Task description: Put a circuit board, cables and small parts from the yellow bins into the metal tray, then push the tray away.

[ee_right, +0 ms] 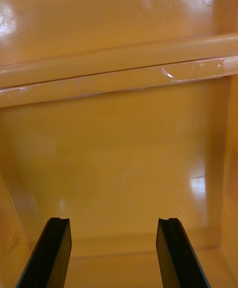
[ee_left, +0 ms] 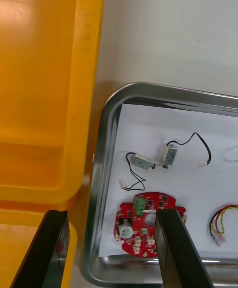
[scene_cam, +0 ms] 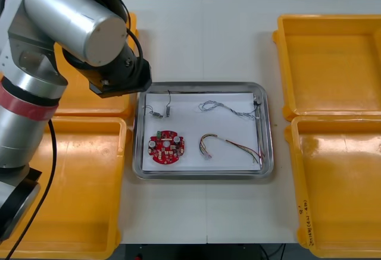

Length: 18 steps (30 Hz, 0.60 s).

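I hold my left pincer spread at the metal tray's ten o'clock, near the circuit board. My right pincer, also spread, hovers over a yellow bin.

The left arm is built of thick cylindrical segments finished in brushed silver, and a red band is wrapped round one of them. A black cable is run alongside it, and a black housing is fitted at the wrist. The left fingers and right fingers are seen as flat black bars with squared tips.
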Available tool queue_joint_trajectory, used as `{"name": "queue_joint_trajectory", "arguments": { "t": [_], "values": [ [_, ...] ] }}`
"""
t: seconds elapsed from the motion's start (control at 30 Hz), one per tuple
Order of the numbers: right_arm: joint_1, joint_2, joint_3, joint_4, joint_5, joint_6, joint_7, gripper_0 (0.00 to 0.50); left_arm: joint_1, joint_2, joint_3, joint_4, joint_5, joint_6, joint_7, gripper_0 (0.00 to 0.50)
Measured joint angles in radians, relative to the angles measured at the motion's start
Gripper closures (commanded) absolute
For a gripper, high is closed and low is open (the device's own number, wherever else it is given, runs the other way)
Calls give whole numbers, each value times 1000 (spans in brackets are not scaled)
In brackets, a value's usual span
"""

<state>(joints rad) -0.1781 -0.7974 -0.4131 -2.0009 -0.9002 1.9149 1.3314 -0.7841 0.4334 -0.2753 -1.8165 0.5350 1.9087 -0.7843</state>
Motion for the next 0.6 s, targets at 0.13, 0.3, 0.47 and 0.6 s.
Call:
{"name": "queue_joint_trajectory", "arguments": {
  "t": [0.13, 0.3, 0.47, 0.6],
  "values": [
    [0, 0, 1, 0, 0, 0, 0, 0, -5, 37, 49, 0, 49, 2, -60, 0],
    [0, 0, 2, 0, 0, 0, 0, 0, -6, 93, 96, -2, 109, 3, -61, 0],
    [0, 0, 2, 0, 0, 0, 0, 0, -6, 140, 152, -3, 145, 3, -69, 0],
    [0, 0, 2, 0, -2, 0, 0, 0, -6, 174, 210, -3, 181, 4, -104, 0]
  ]
}}
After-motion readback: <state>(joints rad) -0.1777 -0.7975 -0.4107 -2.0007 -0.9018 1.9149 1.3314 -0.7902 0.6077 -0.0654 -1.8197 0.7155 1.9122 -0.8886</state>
